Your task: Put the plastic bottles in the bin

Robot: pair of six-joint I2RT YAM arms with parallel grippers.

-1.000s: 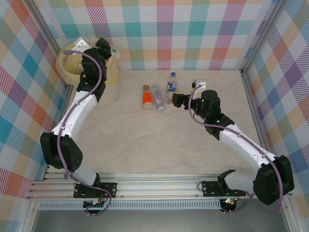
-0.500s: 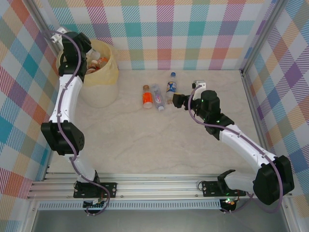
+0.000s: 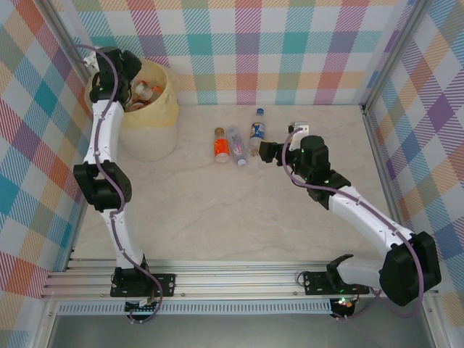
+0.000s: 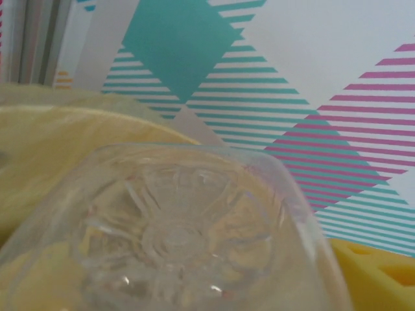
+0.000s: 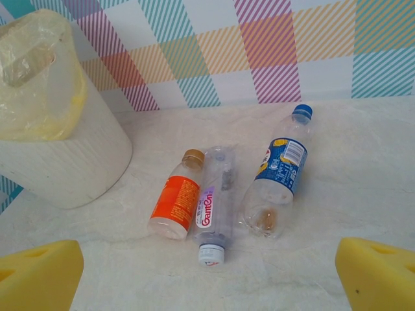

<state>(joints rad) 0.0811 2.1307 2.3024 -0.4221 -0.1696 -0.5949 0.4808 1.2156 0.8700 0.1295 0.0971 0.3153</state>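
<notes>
Blurred base of a clear bottle (image 4: 175, 240), perhaps plastic, cut off by the lower edge.

1. Top cam: high, behind arm bases (image 3: 141, 283), looks down on table (image 3: 217, 217).
2. Left wrist cam: v. close to clear bottle (image 4: 175, 240) (checked wall (image 4: 292, 65) behind).
3. Right wrist cam: low, faces back wall (image 5: 259, 52); shares bin (image 5: 65, 162), three bottles (image 5: 213, 201) w/ top.

we extend our left arm (image 3: 101, 145) far up the left side, left gripper (image 3: 129, 72) tipped downward, jaw spacing unclear; our right arm (image 3: 362, 210) bends toward centre, right gripper (image 3: 263, 150) spread wide, empty.
</notes>
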